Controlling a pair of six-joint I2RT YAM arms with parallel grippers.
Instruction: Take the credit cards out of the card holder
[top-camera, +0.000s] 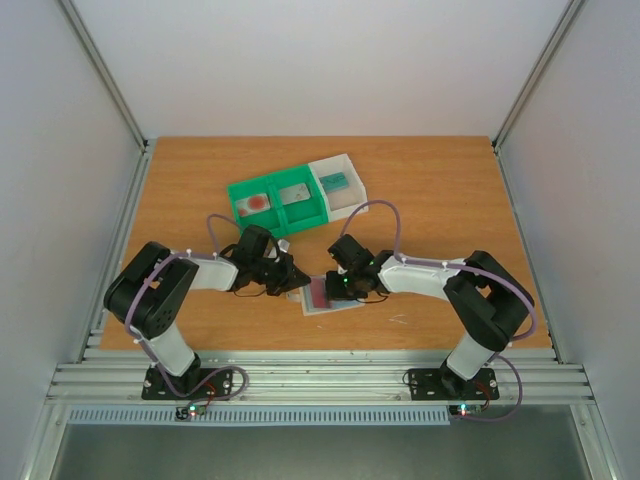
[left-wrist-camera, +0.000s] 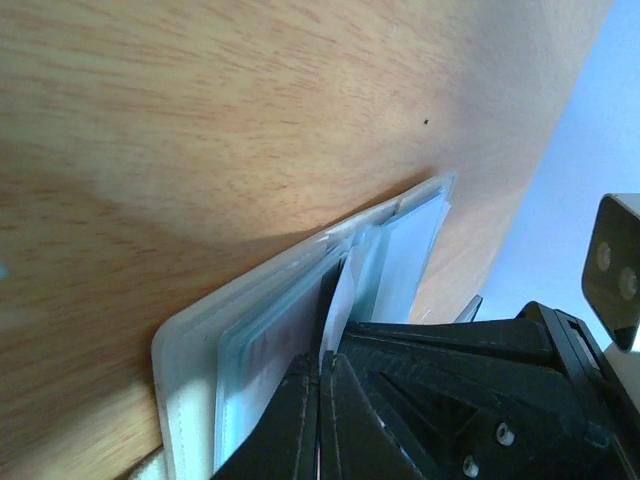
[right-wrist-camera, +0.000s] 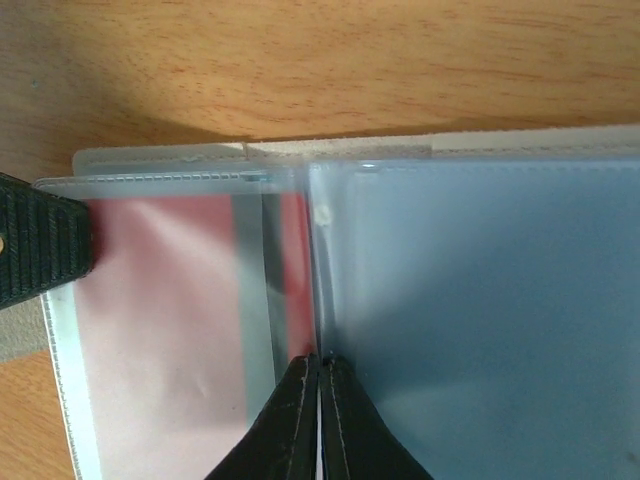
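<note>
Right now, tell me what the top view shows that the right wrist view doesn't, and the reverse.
Top only: a green tray with two cards, a white tray with a teal card. Right wrist only: clear sleeves up close, the right end effector shut on one's edge. Both: the holder on the table, a red card inside, the left end effector at its edge.

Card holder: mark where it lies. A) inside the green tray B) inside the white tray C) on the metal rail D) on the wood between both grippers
D: the card holder lies open on the wooden table, the left gripper and right gripper shut on its leaves, apart from the green tray and white tray.
</note>
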